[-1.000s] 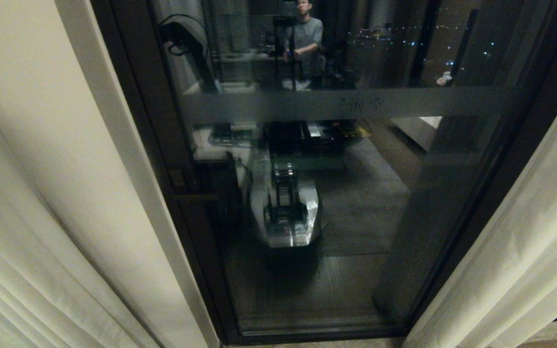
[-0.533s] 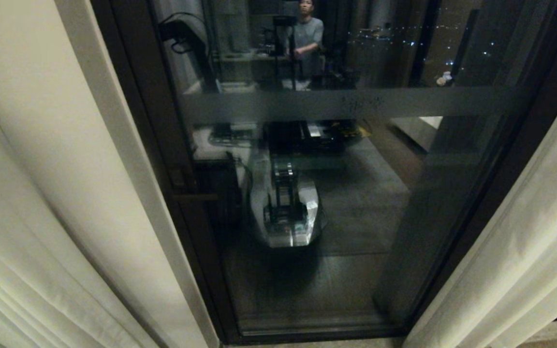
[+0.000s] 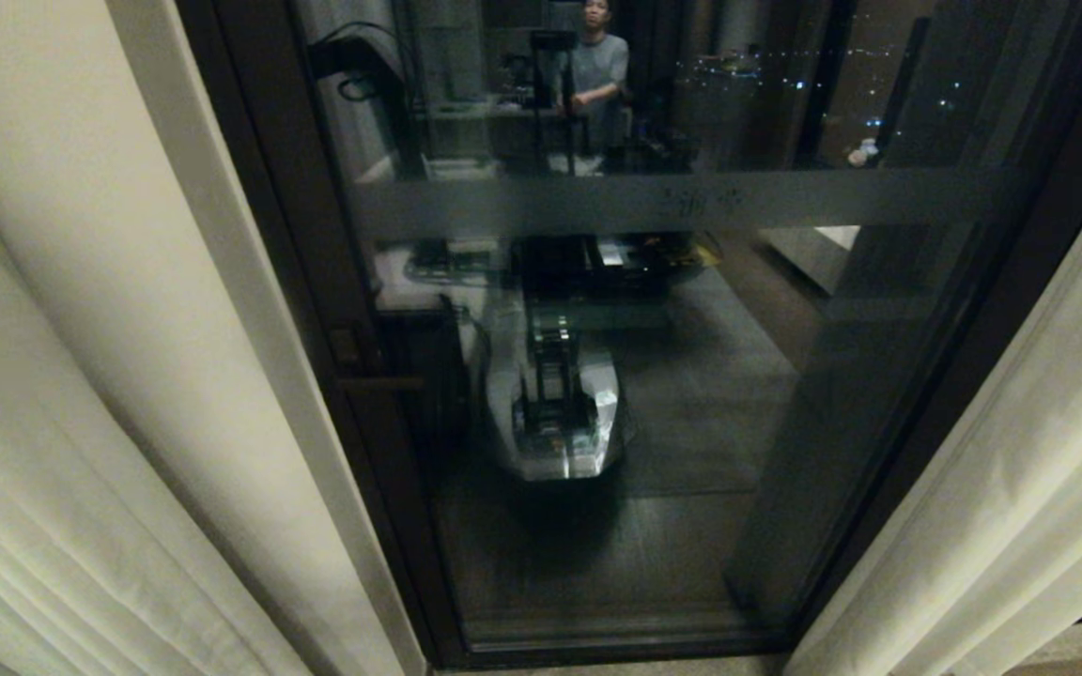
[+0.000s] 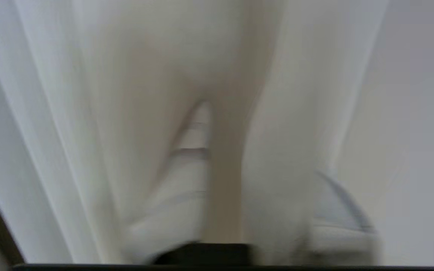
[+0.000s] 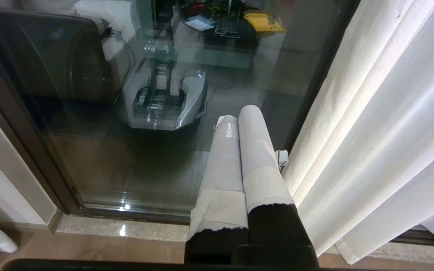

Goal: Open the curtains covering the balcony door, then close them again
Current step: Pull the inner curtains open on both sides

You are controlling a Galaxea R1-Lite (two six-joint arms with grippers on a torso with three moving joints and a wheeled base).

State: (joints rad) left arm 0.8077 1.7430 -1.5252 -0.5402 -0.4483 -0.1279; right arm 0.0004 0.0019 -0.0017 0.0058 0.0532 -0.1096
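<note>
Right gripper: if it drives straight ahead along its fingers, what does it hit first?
Probably the balcony door glass, low near the sill. The right gripper points at it, shut, with the right curtain close beside it. Depth is unclear.

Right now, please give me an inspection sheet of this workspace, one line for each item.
Surface: floor strip below the door, bare.
Job's things: curtains drawn apart to both sides; balcony door uncovered.
Clutter: nothing seen.
Grippers: left gripper among left curtain folds, fingers apart, fabric between them; right gripper shut, empty, beside right curtain.
Cables: only in the glass reflection.
Surroundings: person reflected in the glass; night lights outside.
</note>
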